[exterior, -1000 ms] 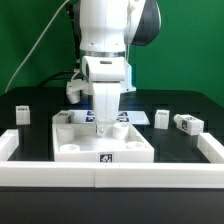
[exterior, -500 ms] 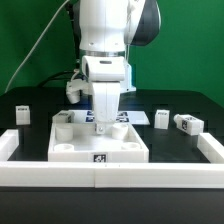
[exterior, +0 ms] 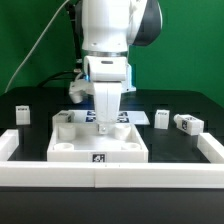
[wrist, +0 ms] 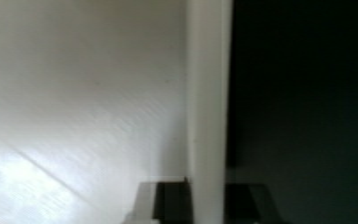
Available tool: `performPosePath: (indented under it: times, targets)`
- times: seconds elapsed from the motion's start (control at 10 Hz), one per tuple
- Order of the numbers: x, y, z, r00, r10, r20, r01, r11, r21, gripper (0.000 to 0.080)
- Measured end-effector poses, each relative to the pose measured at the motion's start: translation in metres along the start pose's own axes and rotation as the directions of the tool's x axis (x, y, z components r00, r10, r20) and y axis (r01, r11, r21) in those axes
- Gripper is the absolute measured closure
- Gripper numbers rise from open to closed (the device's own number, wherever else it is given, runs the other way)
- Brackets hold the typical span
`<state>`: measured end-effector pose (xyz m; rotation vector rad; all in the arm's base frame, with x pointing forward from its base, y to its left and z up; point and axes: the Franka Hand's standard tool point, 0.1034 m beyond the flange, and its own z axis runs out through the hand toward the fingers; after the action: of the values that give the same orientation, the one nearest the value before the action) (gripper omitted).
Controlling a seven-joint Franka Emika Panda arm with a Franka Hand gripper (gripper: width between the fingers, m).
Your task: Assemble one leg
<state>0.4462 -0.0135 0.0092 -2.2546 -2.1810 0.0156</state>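
The tool [exterior: 105, 120] is nearly shut, holding the tabletop piece [exterior: 72, 150] at frame centre. A leg [exterior: 22, 112] is seen loose at middle left; assembly is judged unfinished.

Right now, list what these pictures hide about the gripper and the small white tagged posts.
Exterior view: the gripper, low over the large white square tray-like piece, hides only its far fingertip; it is nearly shut, holding the piece.
Wrist view: too close and blurred; only the piece's wall shows between the two fingers.
Exterior view: the arm hides none of the small white tagged posts.
Exterior view: tags on the posts are too small to read.
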Motion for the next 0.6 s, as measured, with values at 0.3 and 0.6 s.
performPosePath:
  times: [0.3, 0.6]
  targets:
    - [0.067, 0.010, -0.001, 0.998, 0.051, -0.025, -0.051, 0.999, -0.005, 0.0741]
    - [0.100, 0.024, -0.001, 0.999, 0.009, -0.042, -0.010, 1.000, -0.023, 0.0741]
